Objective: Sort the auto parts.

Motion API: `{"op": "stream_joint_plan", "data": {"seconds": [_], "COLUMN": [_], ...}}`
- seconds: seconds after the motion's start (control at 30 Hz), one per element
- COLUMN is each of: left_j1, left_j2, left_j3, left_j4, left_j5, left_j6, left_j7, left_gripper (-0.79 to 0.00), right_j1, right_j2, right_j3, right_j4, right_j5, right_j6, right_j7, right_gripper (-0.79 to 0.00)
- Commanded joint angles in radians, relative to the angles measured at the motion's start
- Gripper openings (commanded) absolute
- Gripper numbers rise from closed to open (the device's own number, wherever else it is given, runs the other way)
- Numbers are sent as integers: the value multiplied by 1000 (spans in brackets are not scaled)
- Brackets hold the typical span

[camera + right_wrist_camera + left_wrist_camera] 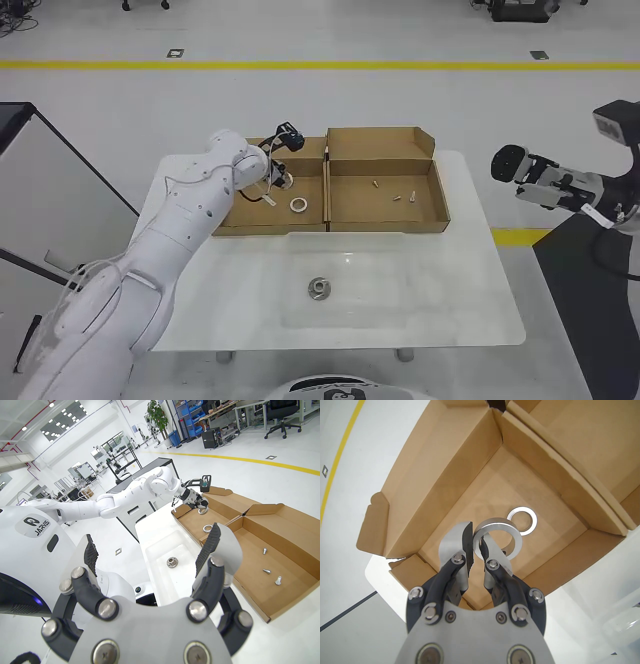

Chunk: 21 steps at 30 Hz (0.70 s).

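Note:
My left gripper (pixel 475 538) is shut on the wall of a metal ring (pixel 500 530), one finger inside the ring and one outside. It holds the ring a little above the floor of the left cardboard box (pixel 460 475). A second ring (pixel 522 521) lies flat on that box's floor just beyond. In the top view this gripper (pixel 281 181) hangs over the left box (pixel 310 160), close to the lying ring (pixel 298 205). My right gripper (pixel 152 547) is open with nothing between its fingers, off the table's right side (pixel 505 165).
The right cardboard box (pixel 385 210) adjoins the left one and holds three bolts (pixel 397 196). A round flanged metal part (pixel 319 289) lies alone on the white table (pixel 450 300), near its front middle.

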Motion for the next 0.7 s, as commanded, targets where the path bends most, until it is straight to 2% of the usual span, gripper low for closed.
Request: {"op": "stream_joint_plan", "data": {"seconds": [0.0,0.67], "left_j1": [-4,-40], "left_j2": [-5,-62], "left_j3": [10,91], "left_j4": [29,204], "left_j5": [4,40], "left_j6": [-8,-55], "left_j7": [0,40], "left_gripper": [-785,-785], "right_j1": [0,0], "right_j2": [0,0], "right_j3": [0,0], "right_j4": [0,0], "right_j5": [0,0], "right_j6": [0,0], "right_j7": [0,0], "right_gripper": [0,0]}}
